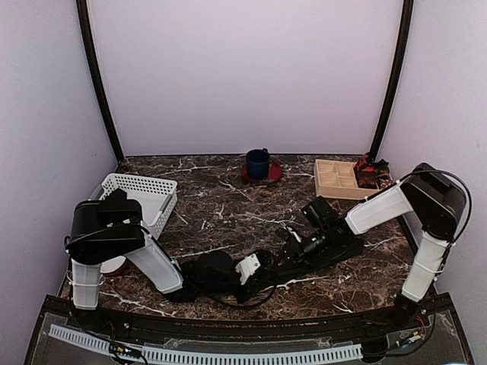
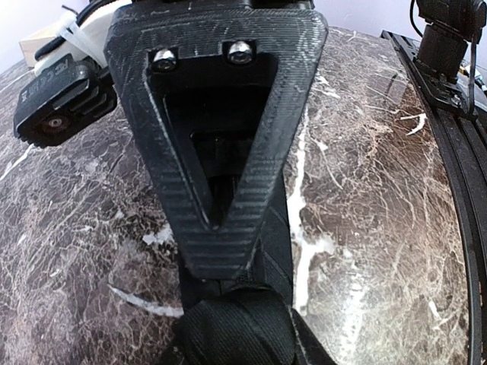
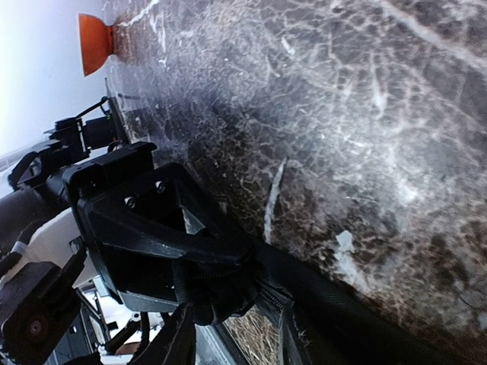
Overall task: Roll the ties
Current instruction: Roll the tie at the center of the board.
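A black tie [image 1: 346, 249] lies across the near middle of the marble table [image 1: 228, 205], with one end wound into a small coil. The coil fills the bottom of the left wrist view [image 2: 236, 331] and also shows in the right wrist view [image 3: 221, 293]. My left gripper [image 1: 262, 266] is shut on this coil; its triangular finger [image 3: 160, 228] shows in the right wrist view. My right gripper [image 3: 232, 342] is open right beside the coil, over the flat strip [image 3: 365, 312]. Its finger [image 2: 221, 190] shows face-on in the left wrist view. The left gripper's own fingertips are hidden.
A white basket [image 1: 141, 194] stands at the left. A blue cup [image 1: 258, 163] on a red saucer is at the back middle. A wooden compartment box [image 1: 338, 179] with a dark red thing [image 1: 373, 173] beside it is at the back right. The table's front edge is close.
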`<state>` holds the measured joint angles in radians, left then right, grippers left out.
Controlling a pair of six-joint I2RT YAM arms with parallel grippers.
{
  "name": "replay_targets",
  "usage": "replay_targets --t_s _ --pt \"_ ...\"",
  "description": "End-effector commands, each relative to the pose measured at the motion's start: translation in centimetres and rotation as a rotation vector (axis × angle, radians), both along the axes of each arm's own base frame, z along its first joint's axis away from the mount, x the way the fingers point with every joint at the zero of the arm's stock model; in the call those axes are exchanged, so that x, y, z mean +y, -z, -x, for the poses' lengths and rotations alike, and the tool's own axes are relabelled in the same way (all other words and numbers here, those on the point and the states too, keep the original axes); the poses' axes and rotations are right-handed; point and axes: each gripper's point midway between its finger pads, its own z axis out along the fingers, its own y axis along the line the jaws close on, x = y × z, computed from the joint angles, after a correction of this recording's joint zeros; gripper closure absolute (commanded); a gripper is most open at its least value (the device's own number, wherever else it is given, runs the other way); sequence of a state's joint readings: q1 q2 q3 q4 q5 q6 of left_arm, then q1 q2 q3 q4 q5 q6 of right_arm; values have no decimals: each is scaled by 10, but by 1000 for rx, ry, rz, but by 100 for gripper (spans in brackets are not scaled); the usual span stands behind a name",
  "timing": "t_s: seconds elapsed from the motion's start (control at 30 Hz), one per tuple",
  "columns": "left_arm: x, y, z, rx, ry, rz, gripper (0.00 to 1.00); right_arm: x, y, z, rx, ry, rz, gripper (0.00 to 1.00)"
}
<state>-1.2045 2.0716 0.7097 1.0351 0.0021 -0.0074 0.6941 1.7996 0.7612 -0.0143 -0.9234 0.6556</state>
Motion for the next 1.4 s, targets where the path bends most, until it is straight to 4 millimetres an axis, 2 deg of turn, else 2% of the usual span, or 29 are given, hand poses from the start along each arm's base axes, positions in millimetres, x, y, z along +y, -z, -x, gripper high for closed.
replay_targets --t_s 0.0,0.23,0.37,0.4,0.47,0.53,0.7,0.77,0.87,1.07,1.23,1.37 --pt "44 68 11 140 -55 -276 67 1 0 1 -20 1 85 62" --pt "41 72 14 183 -58 -289 65 17 2 2 -28 -37 85 66" --pt "40 75 16 195 -44 -298 64 19 6 4 -30 -58 103 79" --pt "40 75 17 198 -39 -297 65 18 7 5 -30 -63 109 78" --pt "40 76 18 201 -35 -299 65 14 6 8 -32 -69 121 69" --pt "40 76 19 203 -30 -299 65 11 -3 8 -49 -64 113 63" --pt "40 76 19 201 -27 -300 65 11 -32 2 -105 -42 72 57" --pt "39 75 20 200 -21 -297 65 14 -37 0 -119 -38 56 57" --pt "39 76 21 205 -14 -298 65 19 -35 -1 -120 -49 59 58" --pt "39 76 22 207 -15 -295 64 20 -14 2 -141 -87 125 60" --pt "40 77 22 208 -11 -301 63 22 -4 4 -164 -110 155 67" --pt "40 77 23 212 -13 -302 63 22 -1 6 -162 -111 157 88"
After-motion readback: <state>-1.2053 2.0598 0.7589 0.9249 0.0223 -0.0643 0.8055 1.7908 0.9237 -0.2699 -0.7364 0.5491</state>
